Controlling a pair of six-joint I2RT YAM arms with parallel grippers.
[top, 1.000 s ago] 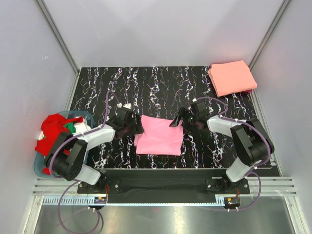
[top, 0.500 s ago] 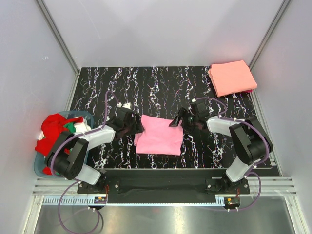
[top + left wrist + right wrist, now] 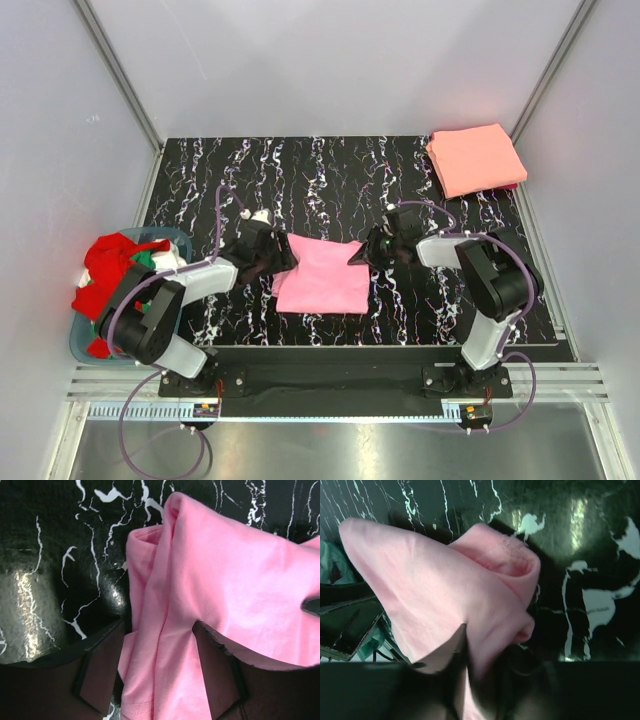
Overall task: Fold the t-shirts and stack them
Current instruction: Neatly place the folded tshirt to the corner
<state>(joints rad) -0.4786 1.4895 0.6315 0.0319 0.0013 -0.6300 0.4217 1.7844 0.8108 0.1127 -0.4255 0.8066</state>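
Observation:
The pink t-shirt lies folded at the table's near centre. At its left edge my left gripper is open, and in the left wrist view its fingers stand on either side of the bunched pink edge. My right gripper is shut on the shirt's right edge. The right wrist view shows that pink cloth pinched between the jaws and lifted in a fold. A folded salmon-orange t-shirt lies at the far right corner. Red, green and white shirts are heaped in the basket.
The round blue-grey basket stands off the table's left edge beside the left arm. A dark red edge shows under the salmon-orange shirt. Grey walls close in the black marbled table on three sides.
My right gripper has closed on the pink shirt's right edge and shifted slightly left, drawing that edge inward. My left gripper's jaws have narrowed a little around the left edge.

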